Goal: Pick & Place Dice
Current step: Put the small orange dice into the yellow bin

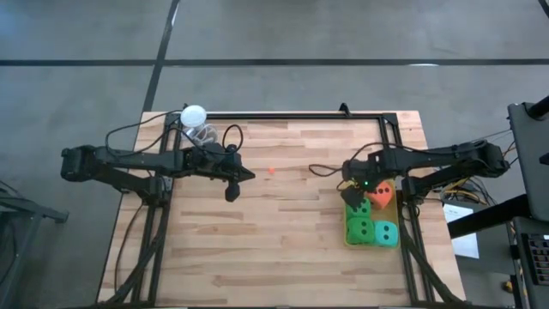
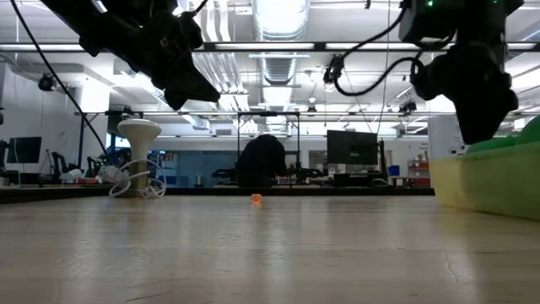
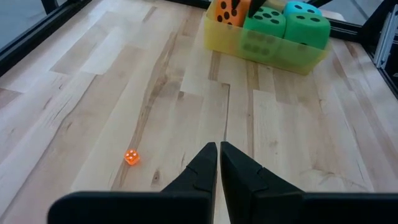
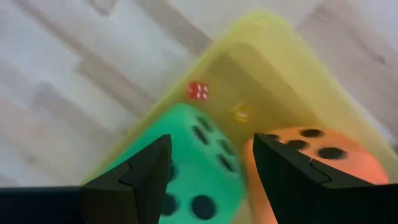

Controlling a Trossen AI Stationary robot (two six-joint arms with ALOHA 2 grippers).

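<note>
The right gripper hangs spread over the translucent yellow plastic bin, apparently having released, where the four soft foam dice sit, while the left gripper, pressed together, waits mid-table.

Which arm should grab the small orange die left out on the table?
Left, probably. The left gripper, shut, hangs near the small orange die; the right gripper is open over the yellow bin.

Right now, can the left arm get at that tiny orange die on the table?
Probably yes: the tiny orange die lies alone on bare wood just ahead of the left gripper, though its fingers are shut.
</note>
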